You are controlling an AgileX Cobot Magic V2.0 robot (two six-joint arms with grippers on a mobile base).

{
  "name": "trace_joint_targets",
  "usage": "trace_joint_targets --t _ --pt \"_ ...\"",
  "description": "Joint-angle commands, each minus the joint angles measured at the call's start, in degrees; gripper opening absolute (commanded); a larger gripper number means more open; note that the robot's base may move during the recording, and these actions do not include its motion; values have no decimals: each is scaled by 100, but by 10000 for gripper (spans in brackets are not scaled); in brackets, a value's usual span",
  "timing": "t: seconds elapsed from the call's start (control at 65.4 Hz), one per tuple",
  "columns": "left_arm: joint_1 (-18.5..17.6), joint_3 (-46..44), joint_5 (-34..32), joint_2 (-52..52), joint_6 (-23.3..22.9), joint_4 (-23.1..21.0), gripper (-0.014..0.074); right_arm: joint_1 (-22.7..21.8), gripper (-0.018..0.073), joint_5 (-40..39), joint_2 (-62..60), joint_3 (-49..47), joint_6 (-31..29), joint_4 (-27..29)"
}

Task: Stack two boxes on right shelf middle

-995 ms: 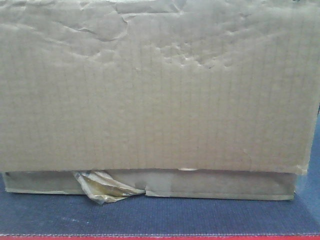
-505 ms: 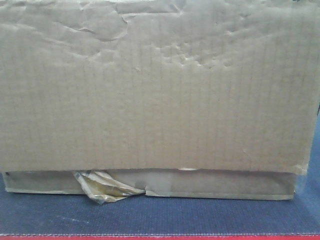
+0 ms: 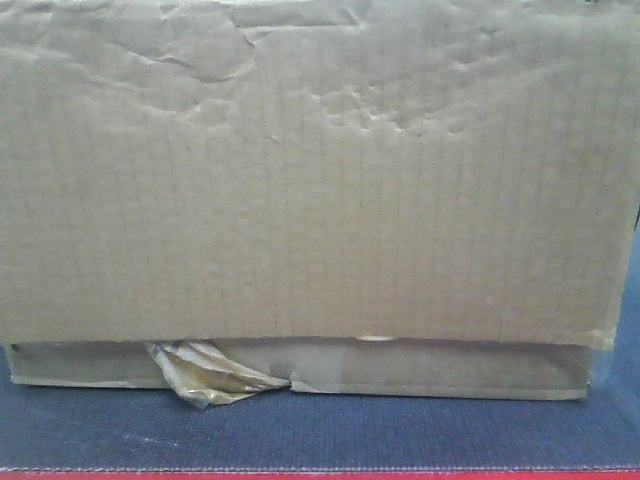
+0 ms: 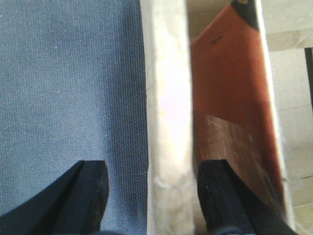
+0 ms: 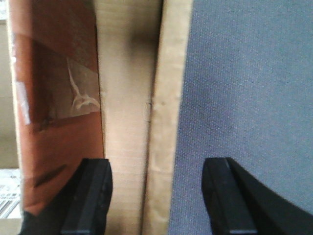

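The left gripper [image 4: 156, 200] is open wide, one finger on each side of a box wall [image 4: 166, 98]. The right gripper [image 5: 159, 200] does the same, likely so both can lift together. I can't tell which box they have. Past the mat [image 3: 320, 435], the big box [image 3: 320, 180] sits on the flat box [image 3: 450, 368]. The shelf is out of view.

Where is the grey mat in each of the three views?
Front view: grey mat along the bottom, below the flat box.
Left wrist: fills the left half.
Right wrist: fills the right half.
Shared landmark: pale cardboard edge bordering the mat.
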Motion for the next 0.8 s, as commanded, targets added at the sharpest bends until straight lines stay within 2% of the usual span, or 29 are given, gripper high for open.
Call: trace_joint_targets --t 0.0,0.168,0.23,0.291,0.383,0.505,0.627,0.78 --pt "23 -7 -16 -89 0 26 318 -4 295 -41 -31 22 98 -29" --pt "23 -7 -16 -89 0 25 318 -4 295 -41 -31 22 128 -29" --pt "23 -7 -16 -89 0 25 318 -4 268 -41 -31 22 128 -29" --pt "23 -7 -16 -89 0 25 318 -4 209 -41 -31 22 128 -29" --pt "23 -7 -16 -89 -157 25 294 -4 64 -41 -31 22 128 -29" --pt "23 15 -69 -89 -345 25 155 -4 -165 -41 -7 22 288 -76" --pt "23 -10 -144 -89 -345 78 -113 -4 -150 -41 -7 11 383 -114" --pt "23 -22 -204 -181 -345 299 -111 -4 -150 -41 -30 11 383 -136"
